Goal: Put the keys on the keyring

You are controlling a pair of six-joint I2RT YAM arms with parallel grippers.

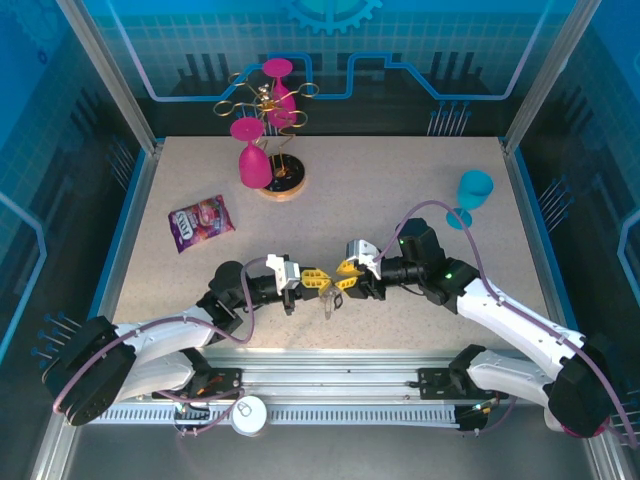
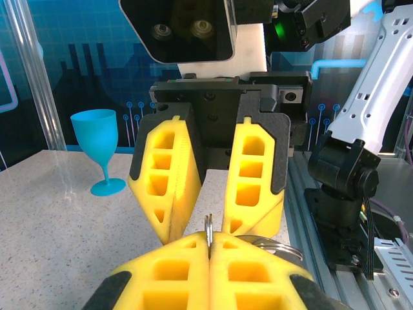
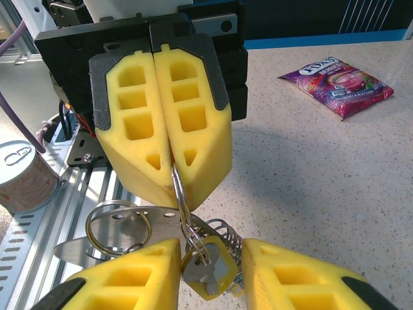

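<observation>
My left gripper (image 1: 316, 278) (image 2: 210, 244) is shut on a thin silvery ring of the keyring (image 2: 208, 227) (image 3: 179, 187), held on edge above the table's near edge. From the ring hang a key with a yellow-orange head (image 3: 213, 274), a flat metal tag with its own ring (image 3: 122, 226) and a small wire coil (image 3: 233, 236). My right gripper (image 1: 345, 276) (image 3: 210, 255) faces the left one tip to tip and stands open, its fingers either side of the yellow key without touching it. The bunch dangles below both grippers (image 1: 330, 302). The black-headed key is hidden.
A blue goblet (image 1: 473, 195) (image 2: 97, 145) stands at the right. A purple snack packet (image 1: 201, 221) (image 3: 337, 79) lies at the left. A gold wire rack with pink glasses (image 1: 268, 130) stands at the back. A small can (image 3: 22, 177) sits on the rail below the table edge.
</observation>
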